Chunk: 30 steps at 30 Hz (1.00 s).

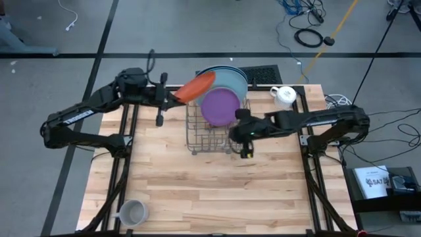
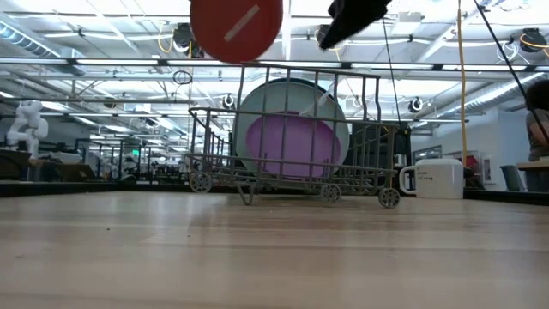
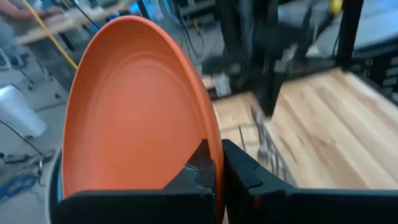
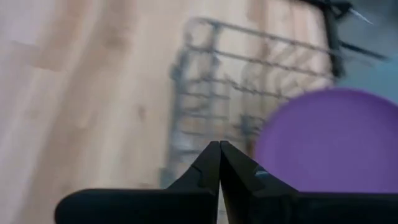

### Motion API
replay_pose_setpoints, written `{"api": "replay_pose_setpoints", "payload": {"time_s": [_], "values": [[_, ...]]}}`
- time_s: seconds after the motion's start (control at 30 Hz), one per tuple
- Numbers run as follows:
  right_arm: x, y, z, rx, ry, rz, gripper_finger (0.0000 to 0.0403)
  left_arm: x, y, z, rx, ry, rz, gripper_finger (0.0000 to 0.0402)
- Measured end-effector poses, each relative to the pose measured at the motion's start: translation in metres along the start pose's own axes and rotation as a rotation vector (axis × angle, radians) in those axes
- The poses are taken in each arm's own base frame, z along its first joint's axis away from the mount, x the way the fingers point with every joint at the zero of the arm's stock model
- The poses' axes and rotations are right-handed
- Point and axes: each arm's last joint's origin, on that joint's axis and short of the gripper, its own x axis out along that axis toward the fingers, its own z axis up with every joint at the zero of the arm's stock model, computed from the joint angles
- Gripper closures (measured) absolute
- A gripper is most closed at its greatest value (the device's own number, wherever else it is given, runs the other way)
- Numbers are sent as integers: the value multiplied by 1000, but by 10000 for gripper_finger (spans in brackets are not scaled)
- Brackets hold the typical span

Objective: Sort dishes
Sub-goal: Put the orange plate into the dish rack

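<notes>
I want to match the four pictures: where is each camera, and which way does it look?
High: above, looking down; both arms, rack.
Low: table height, looking level; rack, orange plate overhead.
Left wrist: left gripper shut on orange plate.
Right wrist: right gripper shut, empty, beside purple plate.
All but the left wrist show the purple plate.

A pale butcher-block wooden table (image 1: 217,178) carries a grey wire dish rack (image 1: 209,137) near its far edge, about midway across. A white ceramic mug (image 1: 284,96) stands at the far right corner. A grey ceramic mug (image 1: 132,212) lies on its side at the near left corner. Black cables (image 1: 308,34) trail on the grey floor beyond.
</notes>
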Motion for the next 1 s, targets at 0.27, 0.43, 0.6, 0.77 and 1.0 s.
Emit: {"api": "replay_pose_setpoints", "payload": {"time_s": [0.27,0.43,0.6,0.77,1.0], "values": [[20,-33,-20,138,181,-91,402,-16,-4,10,-15,-73,32,398],[18,-52,-38,186,327,-138,403,-19,-7,12,-22,-87,28,398],[15,-74,-56,287,427,-90,403,-18,-9,15,-12,-103,20,398],[13,-86,-65,295,476,-109,403,-18,-11,17,-3,-116,13,398],[10,-109,-81,417,576,-273,403,-17,-13,17,0,-118,5,398]]}}
